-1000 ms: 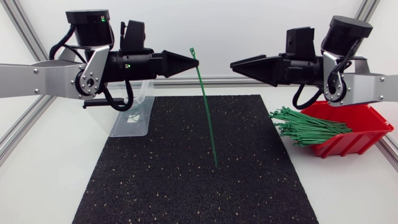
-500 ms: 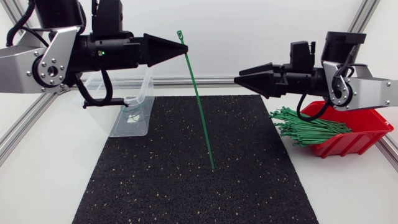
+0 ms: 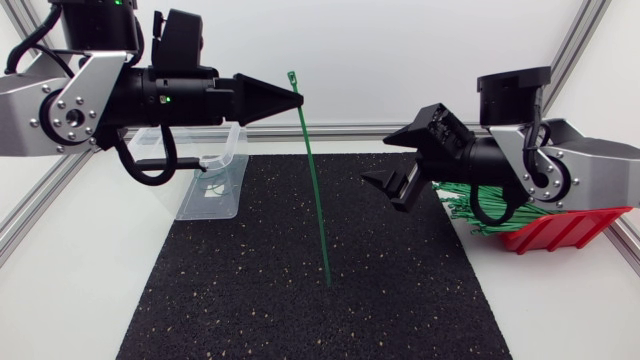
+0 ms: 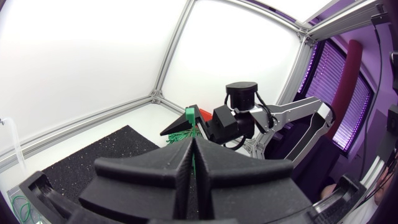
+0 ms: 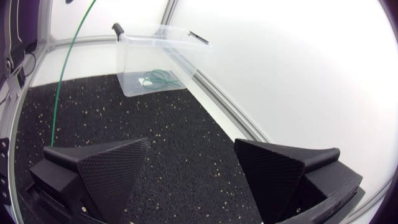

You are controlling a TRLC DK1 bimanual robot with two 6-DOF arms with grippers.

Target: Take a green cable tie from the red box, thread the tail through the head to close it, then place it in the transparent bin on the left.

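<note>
Between the two grippers, cable tie: one green cable tie [image 3: 312,185] hangs almost straight over the black mat [image 3: 250,300], with its head at 12 o'clock and its tail pointing to roughly 5 o'clock. I cannot tell whether the tip touches the mat.
How it will handle: I judge it very light, thin and slick. It looks stiff enough to keep its line, yet springy, so the free tail would likely sway and flick when nudged.
Where to take hold: a pinch low on the tail near the tip, leaving a short stub free to enter the head, looks best. A hold further up would let the tip wander.
Left gripper [image 3: 298,100]: pressed closed on the tie just below its head, so the slot stays clear. The left wrist view shows the fingers meeting, with the green head just past them.
Right gripper [image 3: 376,160]: spread wide with nothing in it, at 3 o'clock from the tie and well apart from it, tilted down toward the mat. The right wrist view shows a bare gap between the fingers.
Transparent bin [image 3: 215,190]: at 10 o'clock of the mat, on the white counter [image 3: 80,290]. A closed green loop [image 5: 158,78] lies inside.
Red box [image 3: 565,228]: at 3 o'clock of the mat, partly behind the right arm, with the spare ties [image 3: 470,215] jutting out toward the mat.
</note>
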